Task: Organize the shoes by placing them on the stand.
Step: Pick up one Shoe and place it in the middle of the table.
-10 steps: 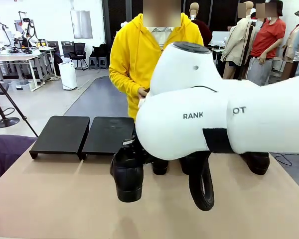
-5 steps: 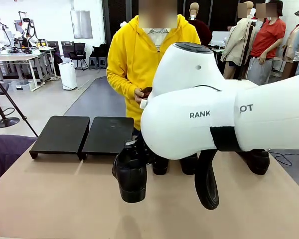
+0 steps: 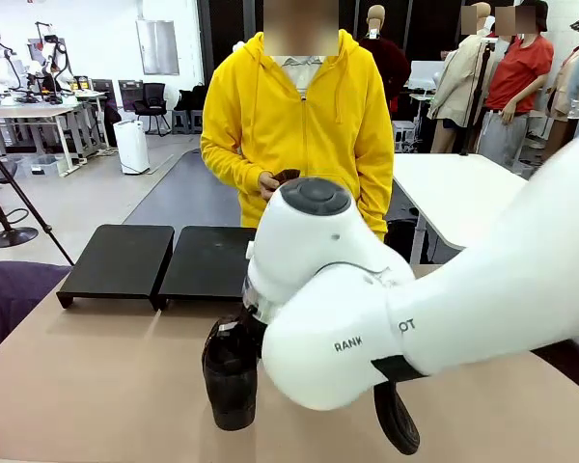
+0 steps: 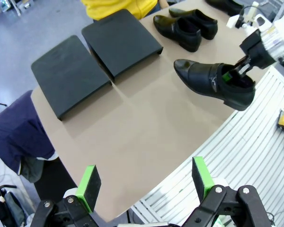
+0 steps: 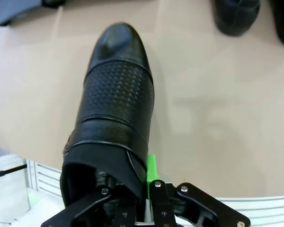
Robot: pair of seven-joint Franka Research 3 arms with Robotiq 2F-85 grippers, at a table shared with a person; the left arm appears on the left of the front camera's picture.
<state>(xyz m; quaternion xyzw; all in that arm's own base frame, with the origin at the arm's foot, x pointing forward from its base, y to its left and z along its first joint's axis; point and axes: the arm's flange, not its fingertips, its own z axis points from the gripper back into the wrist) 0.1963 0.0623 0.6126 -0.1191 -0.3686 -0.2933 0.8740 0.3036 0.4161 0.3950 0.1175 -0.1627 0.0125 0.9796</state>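
The right pincer (image 5: 143, 176) is clamped on the side collar of one black loafer (image 5: 118, 99), one finger down inside the opening and the green pad of the other against the outside of that side. In the left wrist view that loafer hangs clear of the tan surface (image 4: 146, 127), near the robot's edge, its toe pointing roughly toward the stand (image 4: 68, 75). Both sloped panels of the stand are bare. Two more loafers (image 4: 180, 30) lie side by side on the surface just beyond the stand's nearer panel, and part of another (image 4: 222, 4) shows farther along. The left pincer (image 4: 145, 179) hovers over the surface edge with its jaws spread wide, holding nothing.

The loafer looks fairly light, with a stiff sole and heel but a softer upper that would likely give under a squeeze. The glossy leather is probably slippery (a grip across the toe would likely slide), so the side collar seems the sound place to hold.
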